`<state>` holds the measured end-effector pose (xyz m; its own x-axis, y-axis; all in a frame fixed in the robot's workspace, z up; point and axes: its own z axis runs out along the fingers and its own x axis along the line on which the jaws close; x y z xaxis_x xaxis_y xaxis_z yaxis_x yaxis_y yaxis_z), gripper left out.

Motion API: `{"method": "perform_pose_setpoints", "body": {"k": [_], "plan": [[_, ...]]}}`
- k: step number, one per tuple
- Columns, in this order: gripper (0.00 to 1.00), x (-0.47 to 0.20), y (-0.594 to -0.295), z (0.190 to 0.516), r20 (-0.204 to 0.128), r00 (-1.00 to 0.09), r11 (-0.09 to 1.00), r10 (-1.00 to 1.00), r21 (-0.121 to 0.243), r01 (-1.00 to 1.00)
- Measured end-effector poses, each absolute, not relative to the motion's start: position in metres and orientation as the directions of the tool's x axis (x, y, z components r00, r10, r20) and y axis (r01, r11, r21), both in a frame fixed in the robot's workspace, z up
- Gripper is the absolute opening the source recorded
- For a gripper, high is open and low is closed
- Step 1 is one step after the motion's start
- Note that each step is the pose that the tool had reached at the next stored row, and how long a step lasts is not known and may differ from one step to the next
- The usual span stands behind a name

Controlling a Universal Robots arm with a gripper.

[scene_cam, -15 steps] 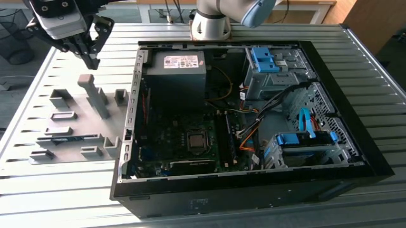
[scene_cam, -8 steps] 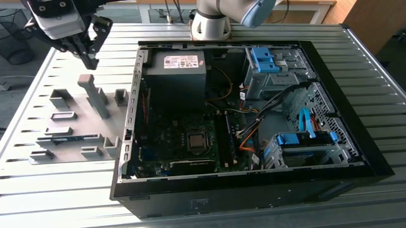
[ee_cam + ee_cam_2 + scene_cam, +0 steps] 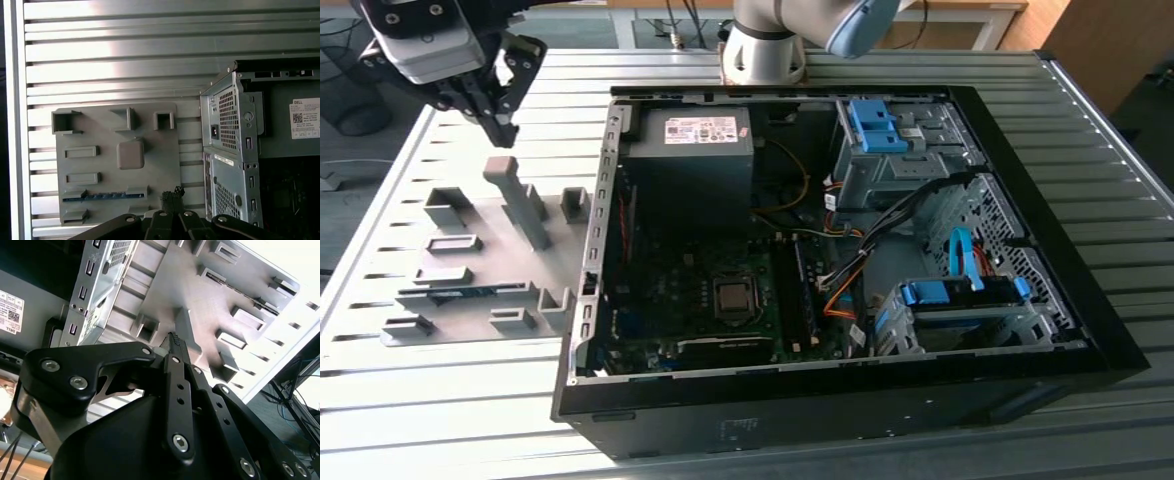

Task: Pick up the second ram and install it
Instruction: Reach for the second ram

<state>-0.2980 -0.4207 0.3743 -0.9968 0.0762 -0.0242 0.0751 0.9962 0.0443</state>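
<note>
The second ram (image 3: 462,292) is a thin dark stick lying in a long slot of the pale grey holder plate (image 3: 480,215), on the exterior view's left. In the first wrist view the ram (image 3: 102,196) runs along the plate (image 3: 165,150) near my fingertips (image 3: 172,196). My gripper (image 3: 500,125) hangs above the plate's far end, over a tall grey block (image 3: 518,195) and well clear of the ram. In the second wrist view the fingertips (image 3: 174,338) meet, with nothing between them.
The open computer case (image 3: 1067,330) lies beside the plate, with its motherboard (image 3: 707,290), dark memory slots (image 3: 790,290), power supply (image 3: 694,150) and blue drive brackets (image 3: 961,295). The ribbed metal table (image 3: 454,400) carries everything. The arm's base (image 3: 767,45) stands behind the case.
</note>
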Motion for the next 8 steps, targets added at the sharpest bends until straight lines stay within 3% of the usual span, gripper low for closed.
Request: {"method": "perform_pose_setpoints", "body": {"k": [8], "plan": [[0.1, -0.3029, -0.4208, 0.3744, -0.024, -0.997, 0.996, 0.076, 0.044, 0.075]]}}
